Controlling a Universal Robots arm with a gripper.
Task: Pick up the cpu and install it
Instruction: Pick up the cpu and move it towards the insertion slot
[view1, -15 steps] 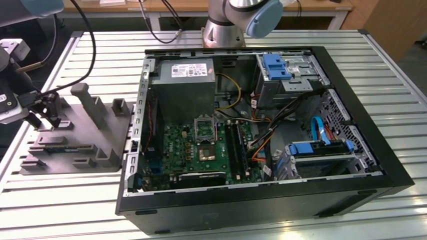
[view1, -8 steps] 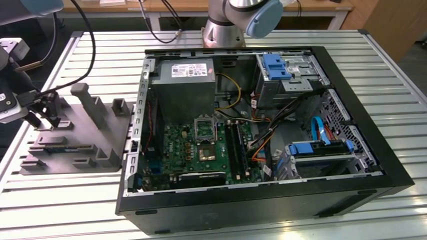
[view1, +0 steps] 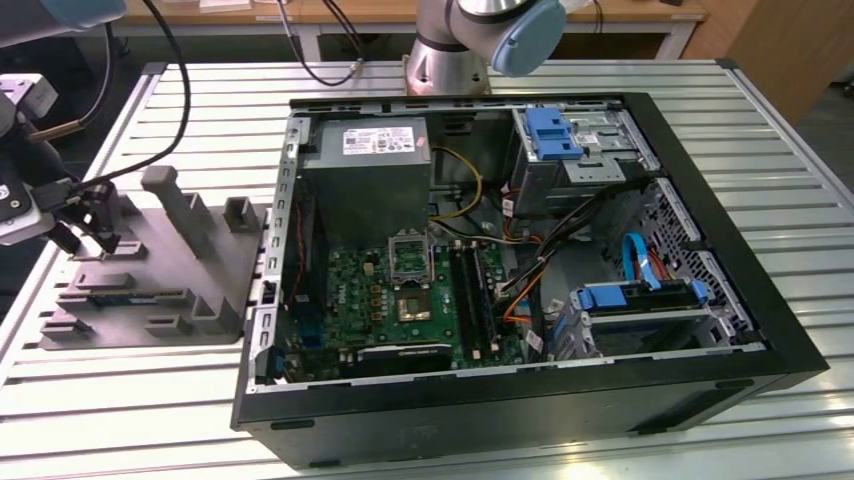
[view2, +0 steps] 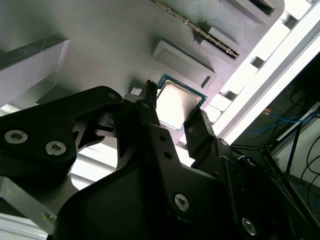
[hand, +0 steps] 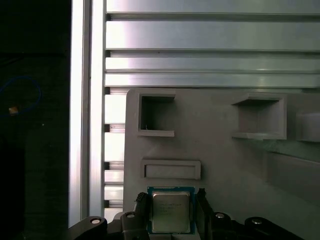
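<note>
gripper over grey tray, jaws pinching cpu by opposite edges. judgement: keep chip level, grip light, no twisting.

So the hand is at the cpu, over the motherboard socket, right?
No. The hand is at the cpu, but over the grey tray, not the motherboard socket, which lies apart inside the computer case. The exterior view shows the hand at the tray on that view's left.

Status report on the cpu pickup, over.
Hand around the cpu, grip unconfirmed. Cpu at the grey tray, not yet installed. Tray posts stand apart from the hand.
</note>
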